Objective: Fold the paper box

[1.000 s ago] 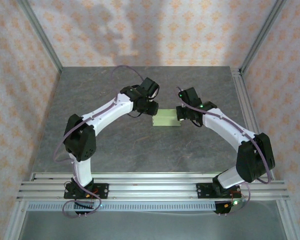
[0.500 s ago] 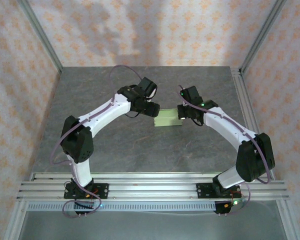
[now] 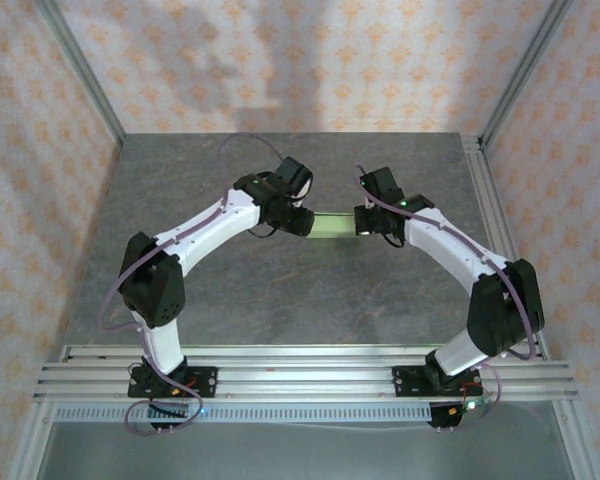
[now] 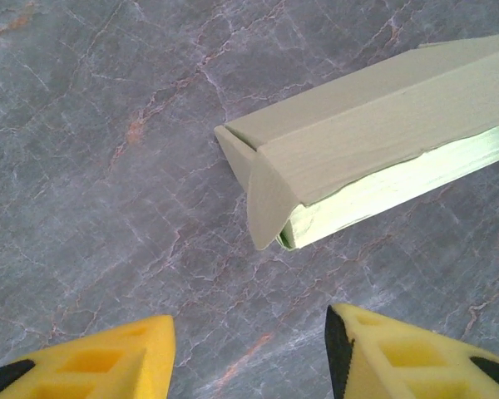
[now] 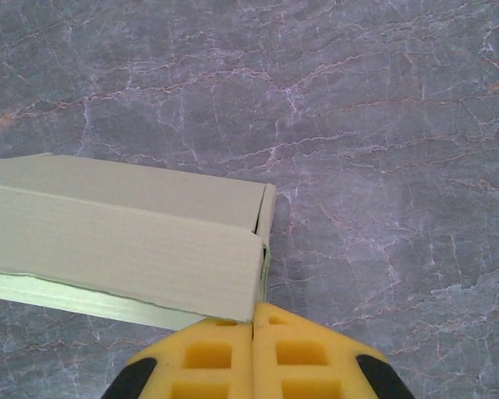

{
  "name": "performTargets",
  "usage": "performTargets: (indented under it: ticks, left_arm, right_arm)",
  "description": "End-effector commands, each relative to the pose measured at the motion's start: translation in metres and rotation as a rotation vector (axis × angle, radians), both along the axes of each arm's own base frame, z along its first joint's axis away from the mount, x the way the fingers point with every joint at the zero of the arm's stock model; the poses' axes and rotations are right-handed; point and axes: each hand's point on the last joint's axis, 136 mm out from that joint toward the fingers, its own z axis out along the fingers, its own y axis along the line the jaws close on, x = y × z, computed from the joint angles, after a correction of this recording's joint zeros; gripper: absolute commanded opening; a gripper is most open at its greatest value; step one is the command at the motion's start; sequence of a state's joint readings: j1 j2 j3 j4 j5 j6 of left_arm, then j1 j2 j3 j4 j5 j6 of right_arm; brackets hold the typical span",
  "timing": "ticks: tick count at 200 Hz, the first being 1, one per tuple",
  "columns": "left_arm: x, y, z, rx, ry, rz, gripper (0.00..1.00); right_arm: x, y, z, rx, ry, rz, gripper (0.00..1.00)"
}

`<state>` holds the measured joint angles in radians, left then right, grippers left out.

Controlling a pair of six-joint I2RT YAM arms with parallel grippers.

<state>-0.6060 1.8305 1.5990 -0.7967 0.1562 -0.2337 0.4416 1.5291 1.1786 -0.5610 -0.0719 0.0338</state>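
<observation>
**Top external view.** On the grey stone-patterned table (image 3: pixel 280 300), near its middle, the paper box (image 3: pixel 332 226), seen as a narrow pale-green strip running left to right. At the strip's left end, the left gripper (image 3: pixel 302 222); at its right end, the right gripper (image 3: pixel 363 222). Both arms bowed inward toward the strip. Too small here to judge either claw's spread.

**Left wrist view.** Left gripper (image 4: pixel 249 320) with yellow fingers (image 4: pixel 150 341) parted to a middling gap, nothing between them, bare table beneath. Paper box (image 4: pixel 382 133) ahead of the tips and apart from them, slanting off to the upper right. Long walls raised and leaning together into a closed-looking ridge, with a brighter green inner face along the lower edge. End flap bent across the near end but loose, not tucked.

**Right wrist view.** Right gripper (image 5: pixel 254 312) pressed fully shut, yellow pads (image 5: pixel 170 353) meeting along a single seam. Seam touching the lower end corner of the paper box (image 5: pixel 125 237). Possible nip on a sliver of card there, not decidable. Two long panels overlapping, with a short end panel upright beside them.

**Progress, as judged.** Long sides folded up: done. Ends neither squared nor locked, but the form raised and roughly box-shaped. Probably near the midpoint, with the end flaps to tuck.
</observation>
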Motion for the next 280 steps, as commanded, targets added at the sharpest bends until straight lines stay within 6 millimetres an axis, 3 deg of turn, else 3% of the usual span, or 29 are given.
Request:
performTargets:
  ticks: [1, 39, 43, 55, 147, 214, 280]
  left_arm:
    - [0.009, -0.003, -0.003, 0.011, 0.002, -0.007, 0.5]
    - [0.019, -0.011, 0.005, -0.021, -0.005, 0.007, 0.46]
    - [0.02, -0.013, -0.006, -0.009, 0.016, 0.007, 0.46]
    - [0.022, -0.014, -0.008, -0.008, 0.021, 0.008, 0.44]
    - [0.023, -0.014, -0.014, -0.014, 0.057, 0.05, 0.17]
    - [0.021, -0.012, -0.001, -0.021, 0.045, 0.058, 0.23]
    - [0.017, -0.017, 0.004, -0.05, 0.054, 0.038, 0.15]
  right_arm:
    - [0.001, -0.002, 0.0, 0.003, 0.023, -0.016, 0.04]
    - [0.003, -0.003, 0.001, 0.007, 0.027, -0.022, 0.04]
    - [0.003, -0.003, 0.001, 0.007, 0.029, -0.022, 0.04]
    - [0.003, -0.003, 0.002, 0.005, 0.029, -0.024, 0.04]
    - [0.005, -0.003, -0.001, 0.01, 0.038, -0.024, 0.04]
    - [0.003, -0.004, -0.004, 0.005, 0.047, -0.022, 0.04]
    - [0.002, -0.003, -0.009, 0.002, 0.062, -0.02, 0.04]
